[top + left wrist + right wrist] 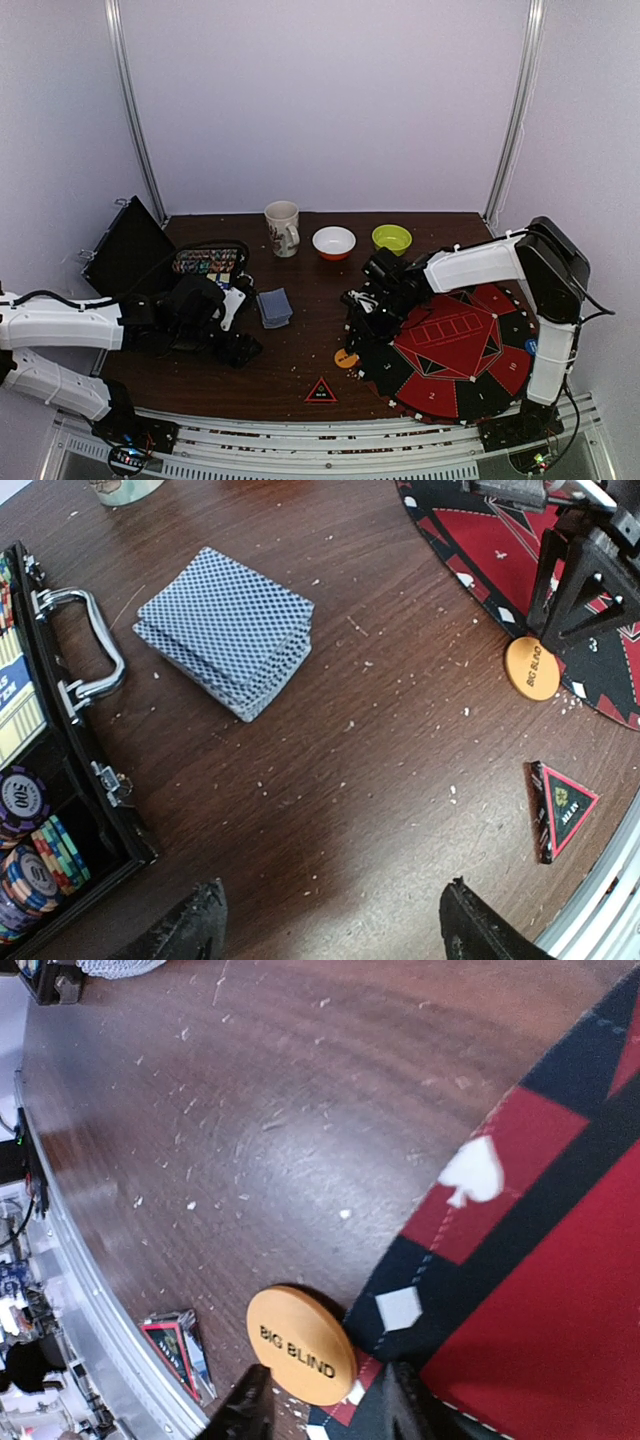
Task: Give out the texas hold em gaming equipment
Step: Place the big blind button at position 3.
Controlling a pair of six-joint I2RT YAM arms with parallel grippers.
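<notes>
An orange "BIG BLIND" disc (302,1345) lies flat, half on the wood and half on the edge of the red-and-black poker mat (540,1260). My right gripper (320,1412) hovers just over it, open, one finger on each side of the disc's near edge. A black triangular marker edged red (320,391) lies near the table's front edge. The blue-grey-backed card stack (225,630) sits on the wood to the left. My left gripper (335,930) is open over bare wood, holding nothing. In the top view the disc (345,358) lies below the right gripper (356,330).
An open black case (40,810) with poker chips (25,855) lies at the left. A cream mug (282,228), white bowl (334,241) and green bowl (391,238) stand along the back. The mat (460,350) covers the right front. Metal rails run along the near edge.
</notes>
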